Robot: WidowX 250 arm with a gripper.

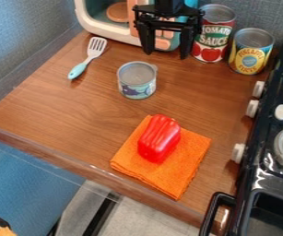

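cloth (192, 150): orange, folded, nearest on table (51, 106); prob. soft & floppy, pinch at an edge.
red pepper (159, 138): lying atop cloth; looks like hollow plastic, so prob. light, stiff, a bit slick; best grip across its narrow middle.
small tin (137, 79): mid-table, upright, beyond cloth, nearer than gripper; rigid wall, prob. light if empty, wt. can't be told; smooth sides may slip. Hold: opp. sides of round wall, below rim, fingers level w/ e/o; off-centre squeeze could tip or spin it.
spatula (88, 57): flat on table, L of small tin in view; thin, stiff, handle toward camera.
gripper (167, 54): top ctr., hanging beyond small tin, in front of toy oven (118, 13).
fingers (187, 42): spread apart, nothing held.
tall cans: red-label one (213, 37) R of gripper in view, yellow-label one (250, 51) beside it, both upright.
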